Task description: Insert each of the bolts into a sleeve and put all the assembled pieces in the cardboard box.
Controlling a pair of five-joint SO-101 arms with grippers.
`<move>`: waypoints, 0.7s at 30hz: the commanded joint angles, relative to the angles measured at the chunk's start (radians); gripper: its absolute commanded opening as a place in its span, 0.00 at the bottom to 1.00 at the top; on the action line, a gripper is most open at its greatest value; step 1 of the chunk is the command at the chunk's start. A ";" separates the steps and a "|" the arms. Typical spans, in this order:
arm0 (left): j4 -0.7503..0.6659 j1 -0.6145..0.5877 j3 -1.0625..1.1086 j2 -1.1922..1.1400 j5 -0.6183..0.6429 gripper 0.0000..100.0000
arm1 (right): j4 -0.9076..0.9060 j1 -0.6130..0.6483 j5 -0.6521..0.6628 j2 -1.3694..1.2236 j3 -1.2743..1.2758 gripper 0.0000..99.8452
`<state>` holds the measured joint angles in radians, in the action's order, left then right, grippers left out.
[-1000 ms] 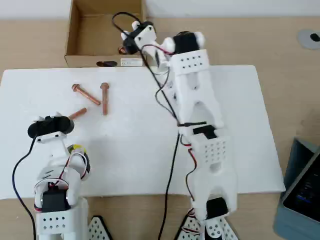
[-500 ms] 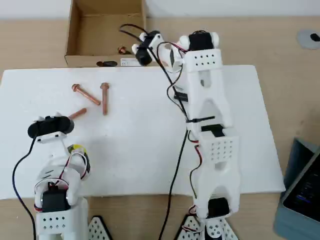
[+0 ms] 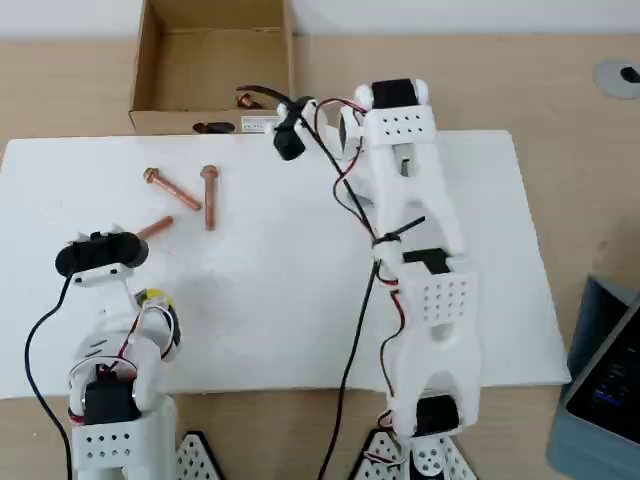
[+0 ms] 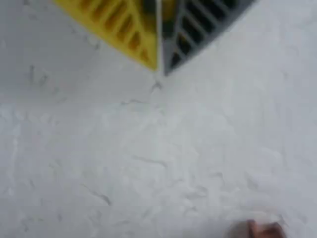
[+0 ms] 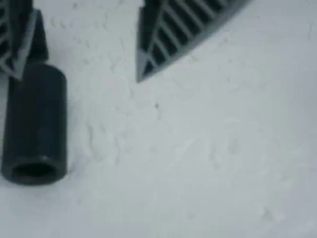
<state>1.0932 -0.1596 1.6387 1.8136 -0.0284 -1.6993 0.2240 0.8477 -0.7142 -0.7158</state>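
Bolts [image 3: 172,189], three of them, lie loose on the white mat [image 3: 260,300] spread over the worktop [image 3: 560,90], just in front of the cardboard box [image 3: 150,60]. A black sleeve [image 5: 34,124] lies on the mat against one finger of my right claw [image 5: 79,74], whose jaws stand wide apart and grip nothing. My left claw [image 4: 158,67] is pinched closed and empty, its tips over the mat near the closest bolt.
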 commanded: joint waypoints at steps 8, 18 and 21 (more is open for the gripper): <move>0.005 -0.009 -0.005 0.008 0.002 0.00 | 0.153 -0.016 0.017 0.079 0.131 0.17; 0.005 -0.009 -0.005 0.008 0.002 0.00 | 0.187 -0.045 0.028 -0.033 0.108 0.17; 0.005 -0.009 -0.005 0.008 0.002 0.00 | 0.187 -0.047 0.028 -0.058 0.096 0.13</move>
<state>1.0932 -0.1596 1.6387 1.8136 -0.0284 -1.5198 0.1933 0.8692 -0.7618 -0.5731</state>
